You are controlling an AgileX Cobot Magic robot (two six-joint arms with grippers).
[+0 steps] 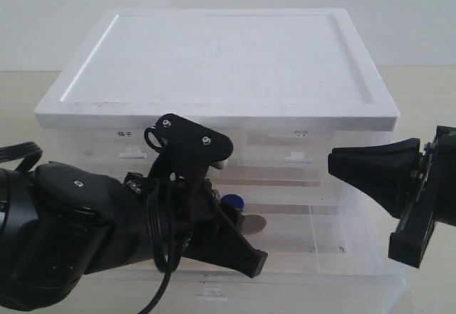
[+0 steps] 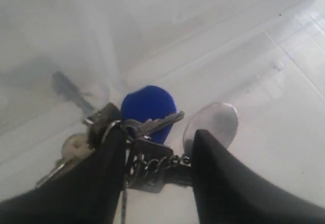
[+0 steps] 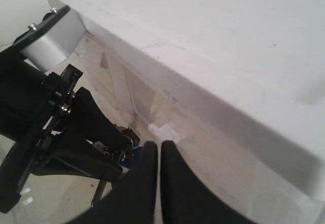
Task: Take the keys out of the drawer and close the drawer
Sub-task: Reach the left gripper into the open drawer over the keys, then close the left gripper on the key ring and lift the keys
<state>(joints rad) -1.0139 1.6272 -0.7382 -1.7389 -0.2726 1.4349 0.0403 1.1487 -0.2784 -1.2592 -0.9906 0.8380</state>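
Note:
The drawer point(image 1: 370, 251) is pulled out at the bottom of the cabinet, and its frosted floor point(image 2: 269, 107) fills the left wrist view. The keys point(image 2: 152, 127) lie inside it: a round blue tag point(image 1: 232, 201), a grey oval fob point(image 1: 254, 223) and silver keys on a ring. My left gripper point(image 2: 158, 144) is down in the drawer and open, its two black fingers point(image 2: 213, 168) straddling the keys' chain. My right gripper point(image 1: 332, 163) hovers to the right above the drawer, shut and empty point(image 3: 159, 147). From there the keys point(image 3: 128, 138) show only partly behind the left gripper.
The white cabinet's flat top point(image 1: 221, 50) overhangs the drawers. Two half-width labelled drawers point(image 1: 132, 154) point(image 1: 299, 157) sit shut above the open one. One small white handle point(image 3: 162, 131) shows just past the right fingertips. The open drawer's own handle point(image 1: 211, 292) is at the front edge.

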